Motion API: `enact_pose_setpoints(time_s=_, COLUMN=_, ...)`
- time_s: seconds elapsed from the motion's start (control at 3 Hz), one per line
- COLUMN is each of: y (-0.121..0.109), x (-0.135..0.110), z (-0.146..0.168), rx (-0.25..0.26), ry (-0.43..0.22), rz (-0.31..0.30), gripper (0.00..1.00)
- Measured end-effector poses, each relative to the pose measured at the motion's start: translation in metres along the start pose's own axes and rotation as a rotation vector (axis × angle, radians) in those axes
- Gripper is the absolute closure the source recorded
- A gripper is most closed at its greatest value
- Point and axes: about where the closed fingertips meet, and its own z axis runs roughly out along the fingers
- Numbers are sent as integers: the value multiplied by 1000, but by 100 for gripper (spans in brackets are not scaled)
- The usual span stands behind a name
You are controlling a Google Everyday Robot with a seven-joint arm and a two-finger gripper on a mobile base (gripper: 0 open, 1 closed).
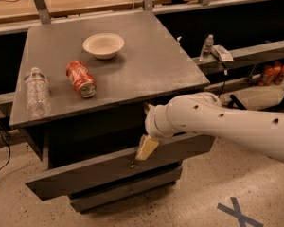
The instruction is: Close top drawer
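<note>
The top drawer (85, 174) is a wide dark grey drawer of the cabinet, pulled partly out, with a tiny metal knob (132, 165) at the centre of its front panel. My gripper (146, 148), with tan fingers, comes in from the right on a white arm (227, 126). It sits right at the upper edge of the drawer front, just above the knob. It holds nothing that I can see.
On the grey cabinet top (146, 60) lie a clear water bottle (36, 91), a red soda can (81, 78) on its side and a white bowl (103, 45). A lower drawer front (128, 190) shows below. A blue X (239, 212) marks the floor at right.
</note>
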Motion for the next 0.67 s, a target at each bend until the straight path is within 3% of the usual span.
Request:
enact_pose_setpoints(time_s=0.33, y=3, x=-2, z=-2, rx=-7, ry=-24, rz=13, gripper=0)
enact_pose_setpoints(time_s=0.67, y=25, x=0, z=-9, rx=-37, ry=-79, rz=37, gripper=2)
